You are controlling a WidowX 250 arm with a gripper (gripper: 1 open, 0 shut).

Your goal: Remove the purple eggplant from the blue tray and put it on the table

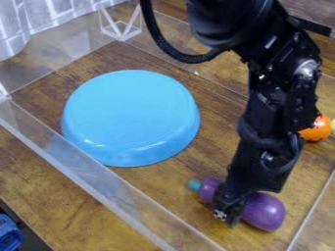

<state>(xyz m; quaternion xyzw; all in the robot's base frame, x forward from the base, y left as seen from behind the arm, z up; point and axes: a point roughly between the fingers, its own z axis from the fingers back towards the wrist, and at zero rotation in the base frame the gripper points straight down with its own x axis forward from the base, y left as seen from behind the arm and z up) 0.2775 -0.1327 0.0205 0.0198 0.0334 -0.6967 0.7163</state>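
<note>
The purple eggplant (263,210) lies on the dark wood table (78,173) at the front right, its teal stem cap (195,185) pointing left. It is outside the blue tray (129,116), which sits empty at the middle left. My gripper (230,210) points down right over the eggplant's middle and hides part of it. I cannot tell whether its fingers are closed on the eggplant or just above it.
An orange carrot (316,127) lies on the table at the right edge, behind my arm. Clear acrylic walls (98,181) border the table along the front and left. A clear stand (121,20) sits at the back.
</note>
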